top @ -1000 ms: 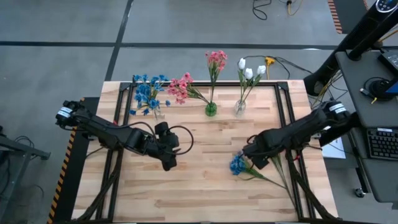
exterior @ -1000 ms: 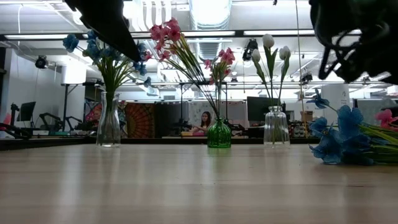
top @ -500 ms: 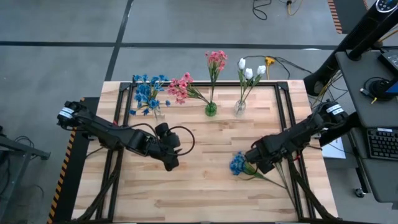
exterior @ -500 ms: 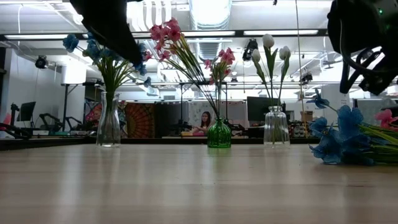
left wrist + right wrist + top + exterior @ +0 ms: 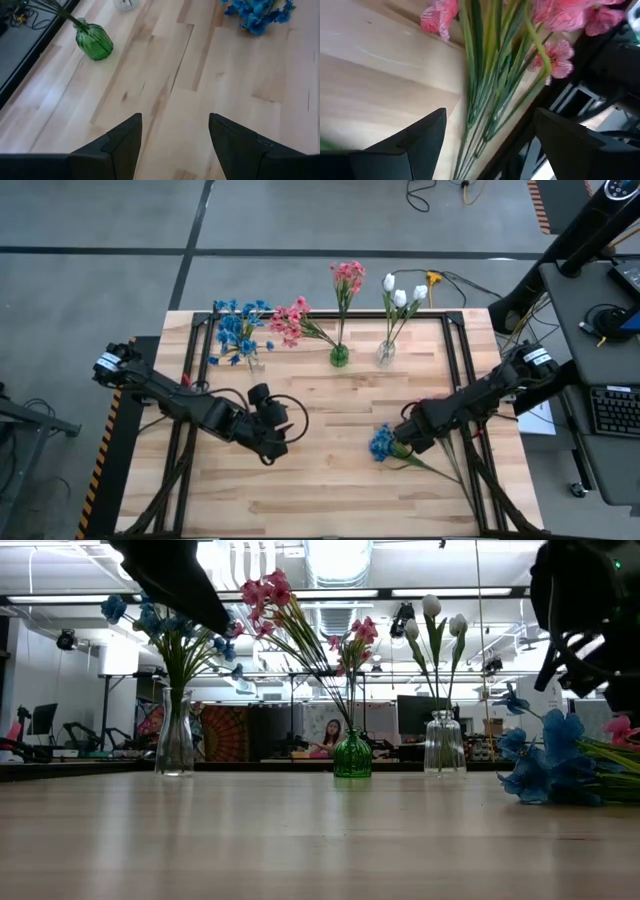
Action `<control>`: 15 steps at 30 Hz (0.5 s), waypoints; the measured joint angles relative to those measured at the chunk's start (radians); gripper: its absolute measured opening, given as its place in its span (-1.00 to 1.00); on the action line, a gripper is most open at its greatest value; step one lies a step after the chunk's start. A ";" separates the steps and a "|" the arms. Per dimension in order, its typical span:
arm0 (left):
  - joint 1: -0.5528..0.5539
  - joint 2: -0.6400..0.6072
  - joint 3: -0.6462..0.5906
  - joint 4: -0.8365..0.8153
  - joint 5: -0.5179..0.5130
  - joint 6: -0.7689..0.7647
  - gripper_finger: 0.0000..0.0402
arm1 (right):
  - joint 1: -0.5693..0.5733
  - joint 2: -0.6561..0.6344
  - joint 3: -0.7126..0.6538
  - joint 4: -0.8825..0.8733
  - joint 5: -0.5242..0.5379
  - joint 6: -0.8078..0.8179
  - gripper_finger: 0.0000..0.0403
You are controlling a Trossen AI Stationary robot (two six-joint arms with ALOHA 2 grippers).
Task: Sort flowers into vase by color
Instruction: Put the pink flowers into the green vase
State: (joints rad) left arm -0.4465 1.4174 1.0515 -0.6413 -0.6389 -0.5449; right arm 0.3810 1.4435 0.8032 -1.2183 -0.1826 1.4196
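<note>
I am reaching my right tool [image 5: 403, 444] low over the loose flowers [image 5: 383, 445] lying on the worktop [image 5: 330, 490] at its right side, its fingers spread wide around the green stems [image 5: 480, 95], holding nothing. My left tool [image 5: 272, 442] is hovering mid-worktop, fingers apart and empty, arm stretching in from the left edge.

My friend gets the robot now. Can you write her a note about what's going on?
Left gripper: open, empty, over bare table near the middle.
Right gripper: open, empty, low over the loose stems by the blue flower lying on the table's right side.
Done: blue bunch in the clear vase at back left, pink in the green vase, white buds in the other clear vase.
Left: the lying blue flower, plus loose pink blossoms beside it.
</note>
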 joint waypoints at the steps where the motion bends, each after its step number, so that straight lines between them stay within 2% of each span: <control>1: -0.002 0.000 0.000 0.003 -0.001 -0.001 0.06 | 0.004 0.005 -0.013 0.030 0.000 0.005 0.45; 4: -0.005 0.000 0.000 0.003 -0.005 -0.003 0.06 | 0.012 0.025 -0.046 0.106 -0.001 0.022 0.46; 9: -0.005 0.000 0.000 0.003 -0.007 0.003 0.06 | 0.011 0.075 -0.072 0.110 0.010 0.020 0.45; 15: -0.005 0.000 0.000 0.005 -0.009 0.011 0.06 | 0.011 0.083 -0.078 0.152 0.022 -0.019 0.33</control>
State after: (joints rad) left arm -0.4511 1.4170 1.0515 -0.6363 -0.6475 -0.5335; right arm 0.3923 1.5264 0.7253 -1.0664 -0.1611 1.4009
